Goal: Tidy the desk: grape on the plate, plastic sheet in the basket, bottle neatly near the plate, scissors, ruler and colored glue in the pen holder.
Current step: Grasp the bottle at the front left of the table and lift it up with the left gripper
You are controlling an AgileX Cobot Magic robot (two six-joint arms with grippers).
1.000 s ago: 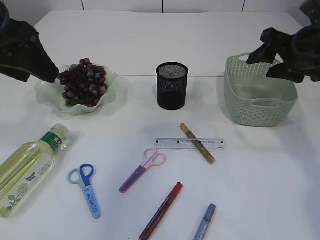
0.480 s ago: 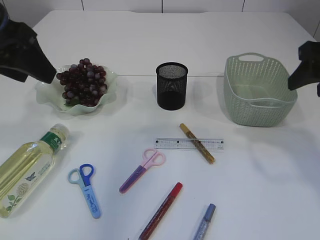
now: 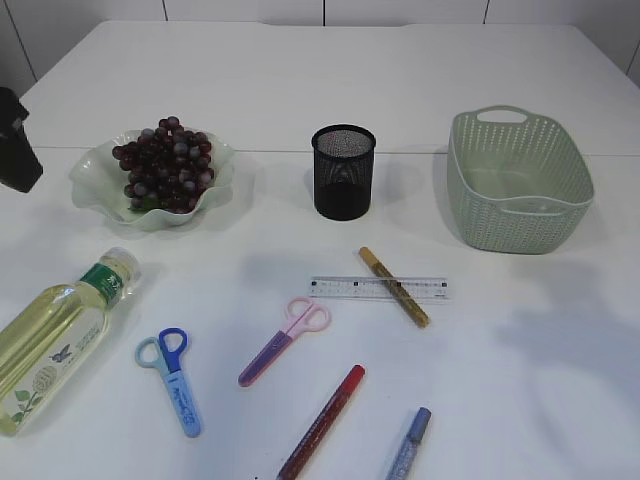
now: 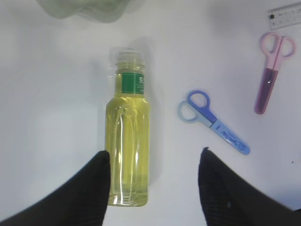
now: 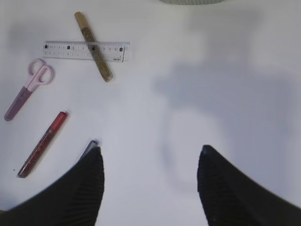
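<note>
Dark grapes (image 3: 165, 165) are piled on the wavy green plate (image 3: 92, 188). A bottle (image 3: 55, 335) of yellow liquid lies on its side at the front left. In the left wrist view my left gripper (image 4: 155, 151) hangs open high above the bottle (image 4: 128, 141), touching nothing. Blue scissors (image 3: 172, 378), pink scissors (image 3: 285, 340), a clear ruler (image 3: 345, 288) and gold glue (image 3: 395, 287) lie in the middle. Red glue (image 3: 322, 422) and blue glue (image 3: 408, 445) lie at the front. My right gripper (image 5: 150, 148) is open over bare table. I cannot make out the plastic sheet.
The black mesh pen holder (image 3: 344, 170) stands at centre back. The green woven basket (image 3: 520, 180) sits at the back right. Part of my left arm (image 3: 12, 140) shows at the far left edge. The gold glue lies across the ruler.
The right arm has moved from over the basket out of the exterior view to the right. The left arm has pulled back leftward, away from the plate. No object has moved.
</note>
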